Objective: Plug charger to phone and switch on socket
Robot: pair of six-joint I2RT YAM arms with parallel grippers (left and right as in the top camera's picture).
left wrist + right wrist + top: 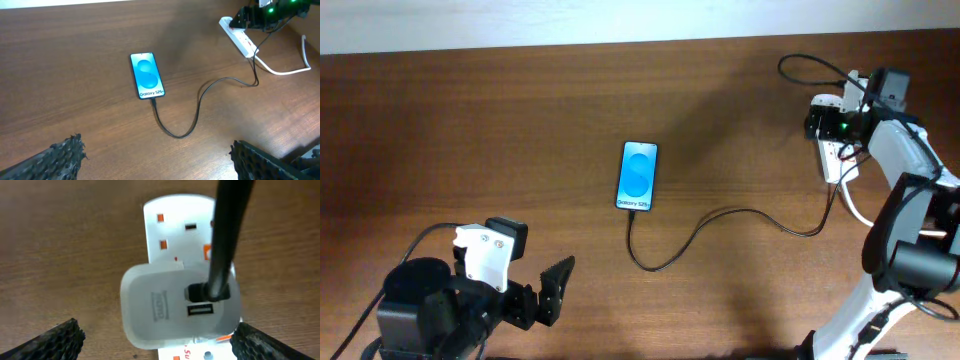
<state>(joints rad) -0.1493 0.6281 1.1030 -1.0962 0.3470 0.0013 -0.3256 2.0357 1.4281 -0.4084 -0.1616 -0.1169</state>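
The phone [637,176] lies flat mid-table, its blue screen lit; it also shows in the left wrist view [147,76]. The thin black charger cable [720,218] runs from the phone's lower edge, where its connector [153,101] sits against the phone, loops, and reaches the white socket strip [836,162]. In the right wrist view the cable [225,235] enters a white adapter [165,305] plugged into the socket [175,225]. My right gripper [160,347] is open, fingers either side of the adapter, just above it [823,128]. My left gripper [555,290] is open and empty near the front left.
The socket's thick white cord [855,205] curves off to the right, also seen in the left wrist view [290,70]. The right arm's own black cables loop at the back right [810,65]. The table's far edge meets a pale wall.
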